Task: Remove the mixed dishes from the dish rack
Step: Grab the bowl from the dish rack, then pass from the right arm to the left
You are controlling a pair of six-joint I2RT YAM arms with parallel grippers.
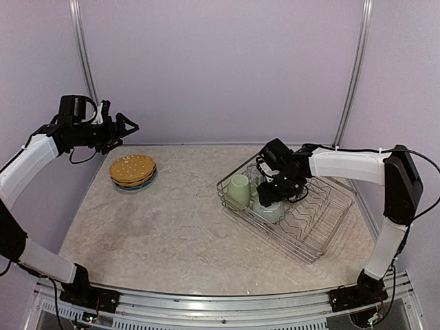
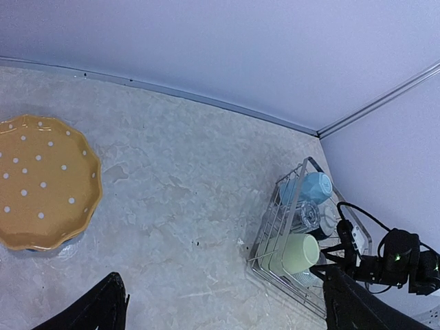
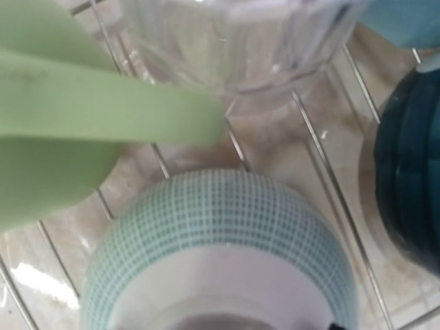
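The dish rack (image 1: 323, 230) stands on the right of the table. In its near-left end lie a pale green mug (image 1: 239, 190), a clear glass (image 3: 234, 41), a light blue mug (image 2: 313, 189), an upturned teal bowl (image 3: 220, 234) and a dark-blue bowl (image 3: 412, 179). My right gripper (image 1: 269, 194) is low over the teal bowl, which shows at the bottom of the right wrist view; its fingers are hidden there. The yellow plates (image 1: 133, 168) are stacked on a blue plate (image 1: 132, 187) at the far left. High above them my left gripper (image 2: 230, 309) is open, with nothing in it.
The rack's far-right part holds only bare zigzag wire dividers (image 1: 313, 206). The back wall and a metal upright (image 1: 350, 75) stand close behind the rack. Marbled tabletop (image 1: 179, 227) lies between the plates and the rack.
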